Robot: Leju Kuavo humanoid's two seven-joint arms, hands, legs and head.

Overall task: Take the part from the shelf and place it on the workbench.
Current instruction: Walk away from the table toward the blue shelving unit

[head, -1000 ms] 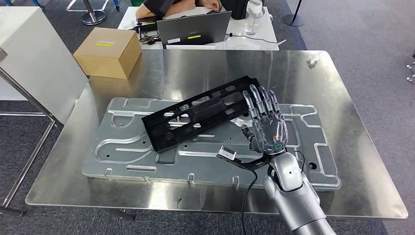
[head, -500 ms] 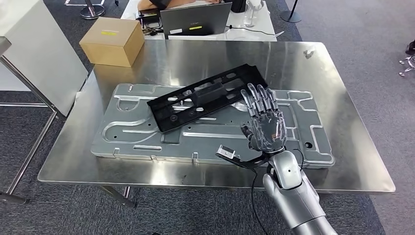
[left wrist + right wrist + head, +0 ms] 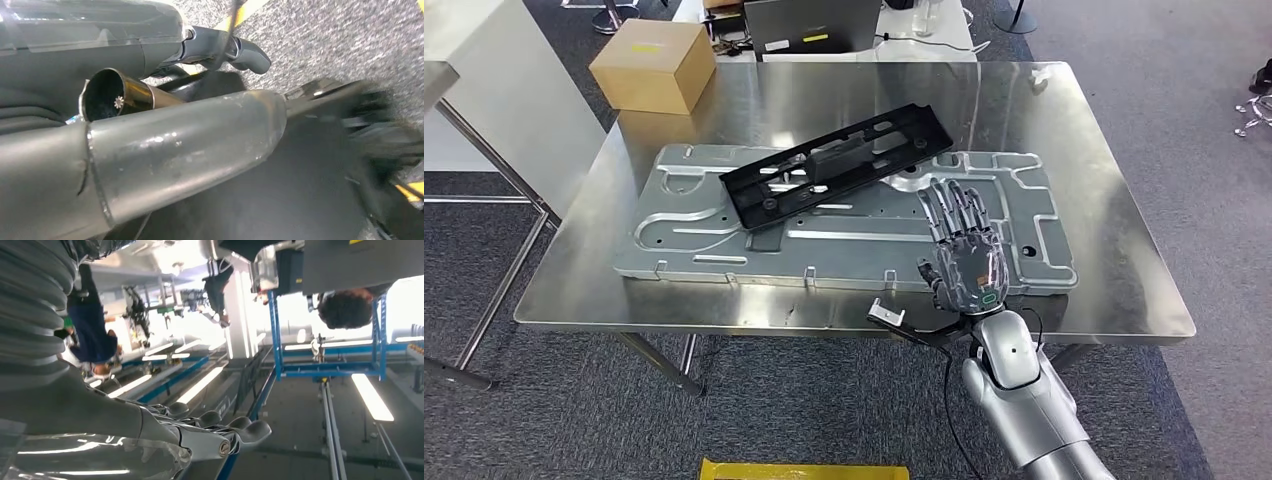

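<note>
While workbench (image 3: 1114, 200) carries grey metal plate (image 3: 674, 235), black part (image 3: 824, 165) lies flat and diagonal across plate's upper half. Right hand (image 3: 964, 255) raised over plate's near right area, fingers straight and spread wide, holds nothing, apart from part. Left hand: open; which way it points cannot be told. Cardboard box (image 3: 652, 65) at far left corner. Versus 0.5 s ago: whole scene shifted, camera moved; hand now further from part.

Bare workbench (image 3: 1064, 120) right of part (image 3: 839, 165)
</note>
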